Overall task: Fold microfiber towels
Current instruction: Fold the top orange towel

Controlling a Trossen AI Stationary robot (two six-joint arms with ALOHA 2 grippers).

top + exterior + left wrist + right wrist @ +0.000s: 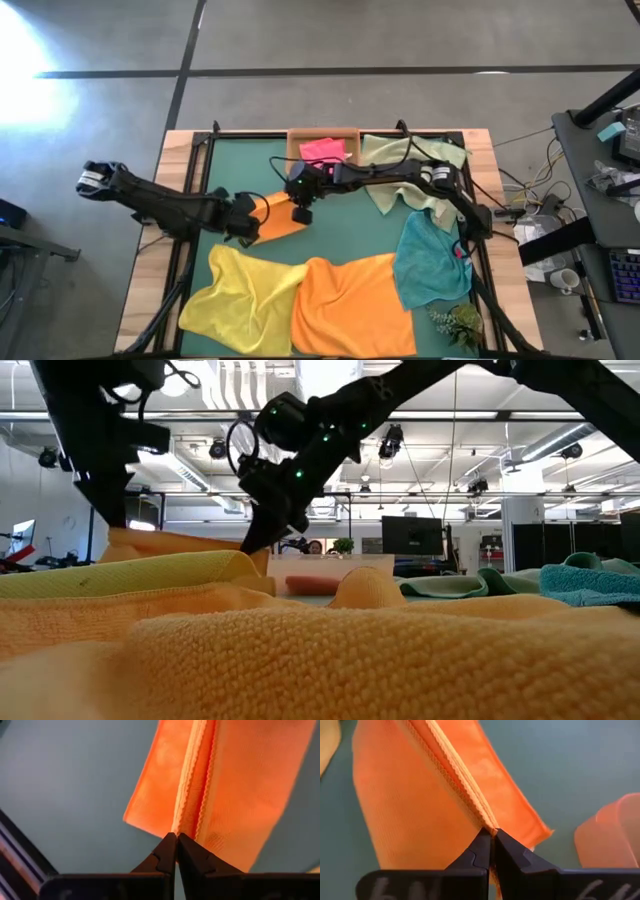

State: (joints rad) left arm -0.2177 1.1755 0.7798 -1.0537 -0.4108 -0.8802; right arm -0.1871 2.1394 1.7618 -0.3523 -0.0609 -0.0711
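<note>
A folded orange microfiber towel (276, 216) spans the green mat (230, 165) between my two grippers. My left gripper (250, 221) is shut on its left end and my right gripper (302, 213) on its right end. Near the front edge lie a yellow towel (245, 292), a second orange towel (352, 300) and a teal towel (428, 262), all crumpled. A pale green towel (410, 165) lies at the back right. A hot pink towel (323, 150) rests in the tan plastic bin. My left gripper (176, 839) pinches the stacked hemmed edges (187, 815) at the folded orange towel's left end, several layers between the two fingertips. The fingers slant down from the table's left. The towel runs away from them toward the other gripper. My right gripper (492, 835) pinches the stacked hemmed edges (480, 815) at the same towel's right end, several layers between the fingertips. It slants down from the table's right and far side. Whether the towel's fold rests on the mat I cannot tell.
A small green plant sprig (455, 322) lies at the front right corner. The low view is mostly filled by the front orange towel (400, 660). Bare mat (350, 230) shows around the held towel.
</note>
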